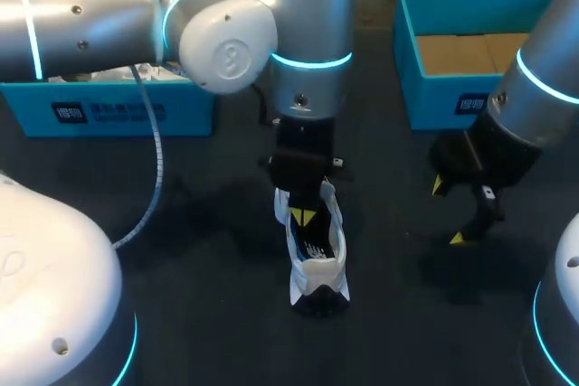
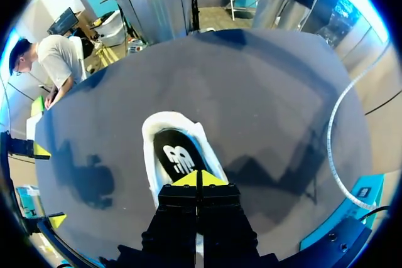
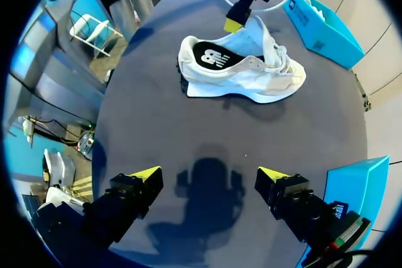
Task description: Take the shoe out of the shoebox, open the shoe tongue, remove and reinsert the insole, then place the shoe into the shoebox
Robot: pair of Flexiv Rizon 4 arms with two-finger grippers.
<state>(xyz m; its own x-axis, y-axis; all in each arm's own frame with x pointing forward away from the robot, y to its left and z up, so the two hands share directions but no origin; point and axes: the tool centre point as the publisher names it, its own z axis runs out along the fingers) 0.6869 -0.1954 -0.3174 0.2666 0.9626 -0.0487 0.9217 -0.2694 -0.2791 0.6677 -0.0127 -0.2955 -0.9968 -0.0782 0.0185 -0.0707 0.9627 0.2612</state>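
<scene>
Dark table (image 1: 199, 250) lies under both arms. The left gripper (image 2: 196, 180) has its yellow tips squeezed together and has the white shoe (image 1: 318, 264) right under it. The black insole (image 2: 179, 155) shows just ahead of the tips. Press the insole down gently so the shoe does not tip. The right gripper (image 3: 210, 174) hangs wide open, holding nothing, well apart from the shoe.
</scene>
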